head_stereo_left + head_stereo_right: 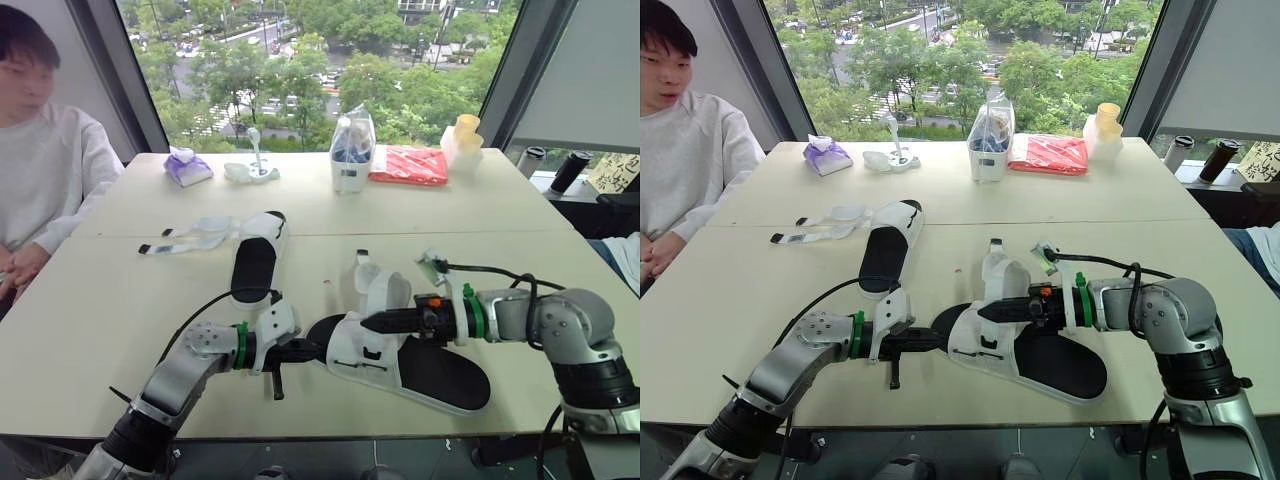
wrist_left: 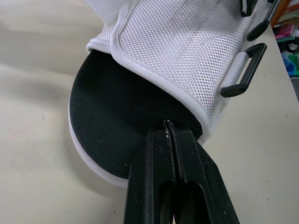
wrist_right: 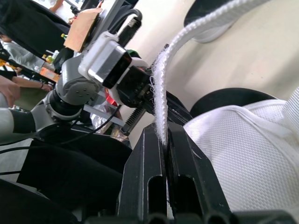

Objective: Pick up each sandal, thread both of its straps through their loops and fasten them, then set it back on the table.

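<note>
Office meeting room: broad table (image 1: 110, 300), tall windows (image 1: 300, 70).

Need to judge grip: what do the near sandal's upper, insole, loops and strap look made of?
Upper: white woven mesh, matte, weave visible. Insole: black, matte, finely textured, perhaps foam or rubber. Loops: smooth black, likely plastic. Strap: white, fuzzy-edged fabric.

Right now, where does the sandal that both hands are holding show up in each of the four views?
Left eye view: near sandal, front centre of the table.
Right eye view: the sandal, front centre too.
Left wrist view: its white mesh upper, just past the left hand.
Right wrist view: the mesh beside the right hand, which pinches its strap.
Shared landmark: the black footbed.
</note>
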Motion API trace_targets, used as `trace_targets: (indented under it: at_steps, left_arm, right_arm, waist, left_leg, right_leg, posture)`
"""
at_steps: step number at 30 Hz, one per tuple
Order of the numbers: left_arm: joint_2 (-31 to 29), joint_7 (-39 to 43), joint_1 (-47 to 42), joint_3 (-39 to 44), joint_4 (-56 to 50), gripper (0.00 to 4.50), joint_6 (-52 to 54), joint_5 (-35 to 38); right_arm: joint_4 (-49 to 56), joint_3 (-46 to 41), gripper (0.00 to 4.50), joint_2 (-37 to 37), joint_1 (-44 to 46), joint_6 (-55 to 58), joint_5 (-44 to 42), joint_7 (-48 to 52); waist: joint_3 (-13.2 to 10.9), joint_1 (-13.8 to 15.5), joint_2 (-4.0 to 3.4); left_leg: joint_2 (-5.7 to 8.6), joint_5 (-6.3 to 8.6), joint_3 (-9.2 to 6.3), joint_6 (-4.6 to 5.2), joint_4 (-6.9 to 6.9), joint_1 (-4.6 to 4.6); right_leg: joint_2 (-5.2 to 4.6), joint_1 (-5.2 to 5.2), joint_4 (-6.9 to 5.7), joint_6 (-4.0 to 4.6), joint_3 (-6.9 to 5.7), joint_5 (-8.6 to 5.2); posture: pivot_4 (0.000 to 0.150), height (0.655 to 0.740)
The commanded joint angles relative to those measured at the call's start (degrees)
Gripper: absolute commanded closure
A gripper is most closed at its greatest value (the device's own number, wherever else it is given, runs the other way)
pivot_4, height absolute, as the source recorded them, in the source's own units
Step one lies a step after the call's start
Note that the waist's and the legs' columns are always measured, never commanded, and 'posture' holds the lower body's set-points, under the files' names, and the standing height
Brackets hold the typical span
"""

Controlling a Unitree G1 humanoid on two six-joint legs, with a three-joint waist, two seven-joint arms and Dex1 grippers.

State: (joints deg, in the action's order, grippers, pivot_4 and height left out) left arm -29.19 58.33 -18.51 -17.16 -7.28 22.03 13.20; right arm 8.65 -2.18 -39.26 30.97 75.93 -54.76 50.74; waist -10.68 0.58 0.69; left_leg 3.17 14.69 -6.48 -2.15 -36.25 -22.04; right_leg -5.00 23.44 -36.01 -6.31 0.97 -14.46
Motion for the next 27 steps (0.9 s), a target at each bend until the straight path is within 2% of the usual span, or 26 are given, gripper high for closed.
trace_targets:
  at_steps: [1, 14, 21, 27]
  left_arm:
    - [-0.1, 0.1, 1.3, -1.4, 0.6, 4.5, 1.2, -0.6]
    - [0.0, -0.2, 1.2, -1.5, 1.0, 4.5, 1.1, -0.8]
    - [0.2, -0.4, 1.2, -1.5, 1.2, 4.5, 1.0, -0.9]
    - [0.2, -0.6, 1.3, -1.5, 1.2, 4.5, 0.9, -1.0]
  right_arm:
    - [1.0, -0.8, 4.46, -1.1, -0.3, -0.2, -0.6, 1.0]
    - [2.2, -1.9, 4.46, -1.0, -2.0, 2.8, -3.1, 0.5]
    - [2.5, 4.0, 4.46, -3.8, -2.3, -3.2, 4.8, 0.3]
    - [4.1, 4.4, 4.46, -4.3, -2.9, -4.3, 4.3, 2.1]
  waist:
    - [0.0, 0.0, 0.0]
    - [0.0, 0.0, 0.0]
    - [0.0, 0.1, -0.01]
    - [0.0, 0.1, -0.01]
  left_leg:
    - [0.0, 0.0, 0.0, 0.0, 0.0, 0.0]
    - [0.0, 0.0, 0.0, 0.0, 0.0, 0.0]
    - [0.02, 0.0, 0.01, 0.0, -0.01, 0.0]
    - [0.02, 0.0, 0.01, 0.0, -0.01, 0.0]
  right_leg:
    - [0.0, 0.0, 0.0, 0.0, 0.0, 0.0]
    - [0.0, -0.01, 0.0, 0.0, 0.0, 0.0]
    - [0.0, -0.02, 0.0, 0.0, -0.01, 0.0]
    - [0.0, -0.02, 0.0, -0.01, -0.02, 0.0]
  posture:
    - [0.15, 0.74]
    - [0.15, 0.74]
    - [0.15, 0.74]
    - [0.15, 0.74]
